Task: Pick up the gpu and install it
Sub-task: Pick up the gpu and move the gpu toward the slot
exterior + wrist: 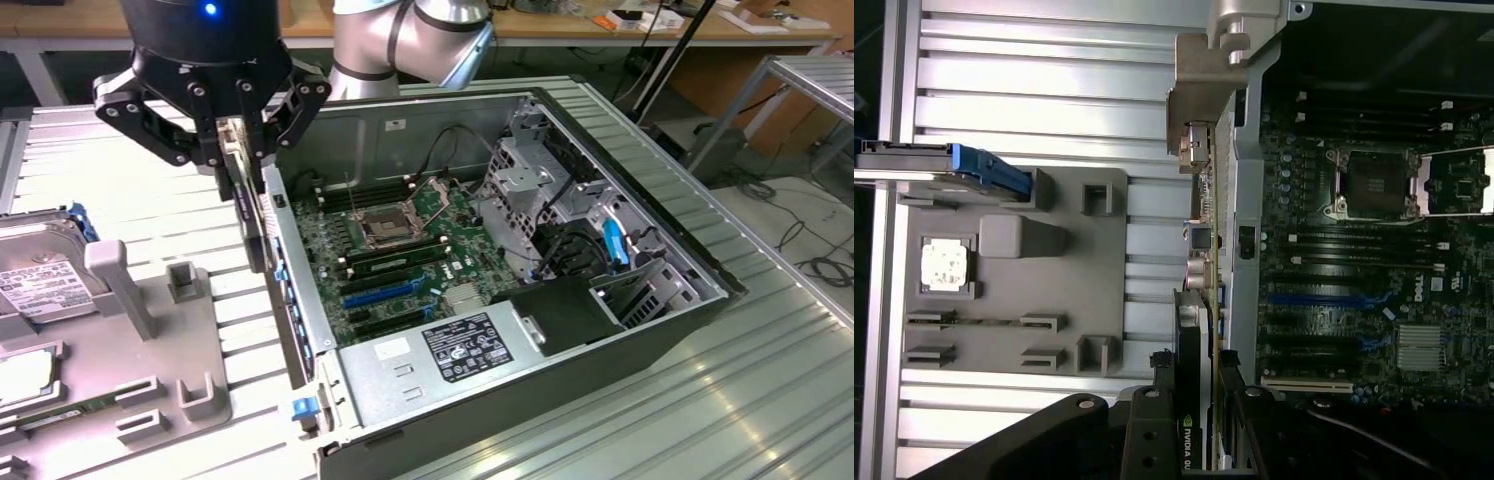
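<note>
— Where is the gpu (250, 230) held?
— It is clamped edge-on in the tool (238, 150), just outside the computer case's (667, 330) rear wall, over the ribbed tabletop (747, 400).
— And beyond the case?
— Cables (825, 265) are seen on the floor.

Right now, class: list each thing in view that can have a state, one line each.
computer case: lying on its side, side panel off
claw: shut on the gpu
gpu: held edge-on by the case's rear wall, not yet seated
CPU socket: load plate swung open
hard drive: out of the case, on the grey fixture
</note>
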Controlling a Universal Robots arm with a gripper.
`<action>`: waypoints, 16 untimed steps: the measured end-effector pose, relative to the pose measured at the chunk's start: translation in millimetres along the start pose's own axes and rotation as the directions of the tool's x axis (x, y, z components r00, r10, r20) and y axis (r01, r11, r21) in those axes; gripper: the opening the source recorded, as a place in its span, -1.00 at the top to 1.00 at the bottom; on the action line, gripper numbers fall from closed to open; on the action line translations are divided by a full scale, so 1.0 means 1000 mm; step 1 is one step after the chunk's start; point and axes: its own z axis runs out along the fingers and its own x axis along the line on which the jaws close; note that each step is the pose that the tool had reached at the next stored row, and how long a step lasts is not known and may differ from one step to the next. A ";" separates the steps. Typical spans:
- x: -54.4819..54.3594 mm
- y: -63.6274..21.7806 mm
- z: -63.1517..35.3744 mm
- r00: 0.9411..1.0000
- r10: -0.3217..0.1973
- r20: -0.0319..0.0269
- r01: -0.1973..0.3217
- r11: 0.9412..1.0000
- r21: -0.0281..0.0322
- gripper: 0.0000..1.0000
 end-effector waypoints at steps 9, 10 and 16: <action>-0.012 -0.0004 0.0002 1.000 0.000 0.000 0.000 1.000 0.000 0.46; -0.014 -0.0005 0.0003 1.000 0.000 0.000 0.000 1.000 0.000 0.46; -0.020 -0.0009 0.0004 1.000 0.000 0.000 0.000 1.000 0.000 0.46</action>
